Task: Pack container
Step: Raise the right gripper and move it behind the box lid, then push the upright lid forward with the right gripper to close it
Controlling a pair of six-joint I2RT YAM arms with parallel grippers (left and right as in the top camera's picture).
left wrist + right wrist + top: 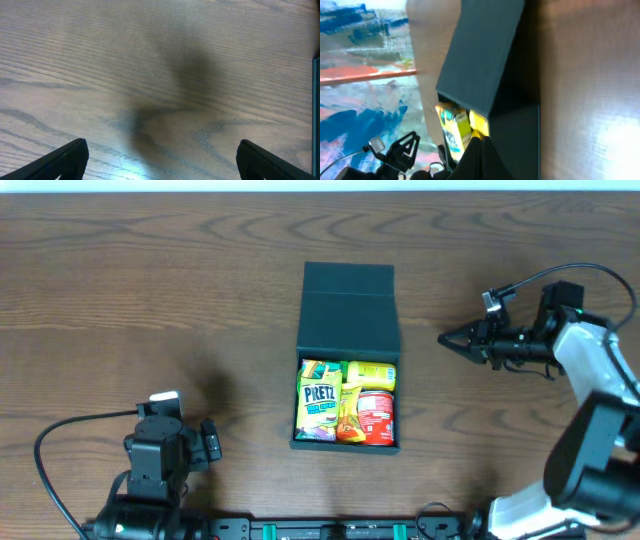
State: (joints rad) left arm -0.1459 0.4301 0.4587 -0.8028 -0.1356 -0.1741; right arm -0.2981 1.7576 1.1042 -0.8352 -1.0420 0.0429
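Closing of the lid [349, 320] is judged to be the step in hand. The container [345, 446] is seen on the table [150, 300], just ahead of the right end effector [447, 338] and not touched by it. Packets [347, 402] are packed side by side in the part of the container that shows. The lid is raised on its hinge and, in the right wrist view, is folded back, away from them.

The right end effector's fingers are pressed together, and nothing is held. The left end effector [162, 142] is spread wide over bare table and is empty. Only a sliver of the container's edge is caught far to its right.

Pressed together, the tips are judged to serve well as a blunt pusher, so no grasp is called for. Contact is best made on the lid's underside, near the free edge and away from the hinge, where least force is needed. The push is best carried along the hinge's arc, first upward, then over toward the container's open front, not straight across. A sideways shove would probably slide the light container over the table.

The packets should be watched: if any corner stands above the rim, the lid may be held off or spring back. It cannot be told from these views whether any does. Bracing of the container with the left end effector could be considered.
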